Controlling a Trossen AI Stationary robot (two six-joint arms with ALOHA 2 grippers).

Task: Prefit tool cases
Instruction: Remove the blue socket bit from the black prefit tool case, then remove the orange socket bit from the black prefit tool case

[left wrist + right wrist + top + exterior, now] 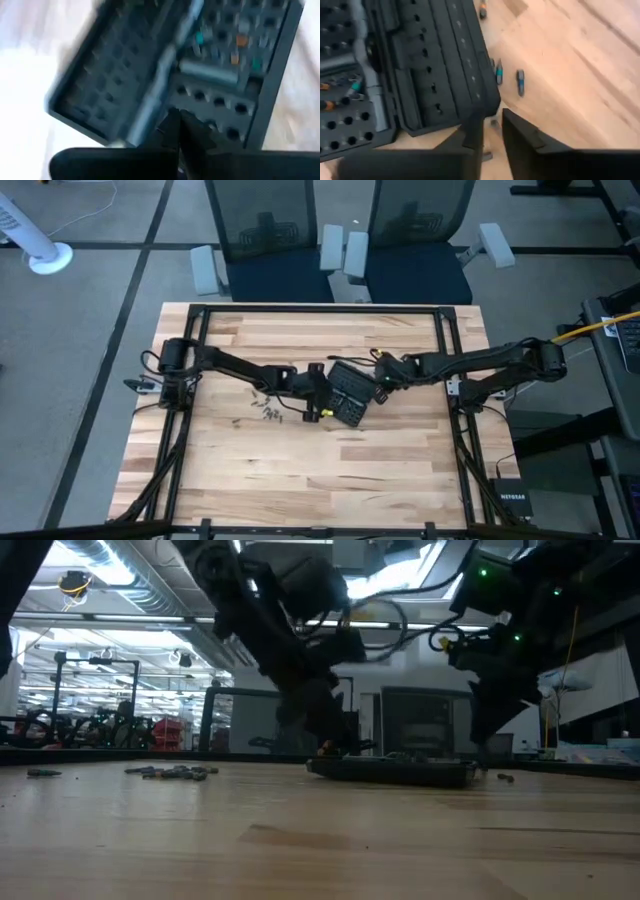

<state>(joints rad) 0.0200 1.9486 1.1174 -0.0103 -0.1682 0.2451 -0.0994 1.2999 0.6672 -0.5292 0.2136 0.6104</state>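
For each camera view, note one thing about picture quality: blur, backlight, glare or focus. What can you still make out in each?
High view: evenly lit, the open tool case readable mid-table. Low view: bright ceiling lights behind leave both arms as silhouettes. Left wrist view: heavy blur, washed-out table, bit slots still visible. Right wrist view: sharper, loose bits clear, the right gripper soft up close.

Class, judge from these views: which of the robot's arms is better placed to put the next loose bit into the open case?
Probably the left: its shut gripper is at the tool case, beside the scattered bits on that side. The right gripper is slightly open at the case's far edge.
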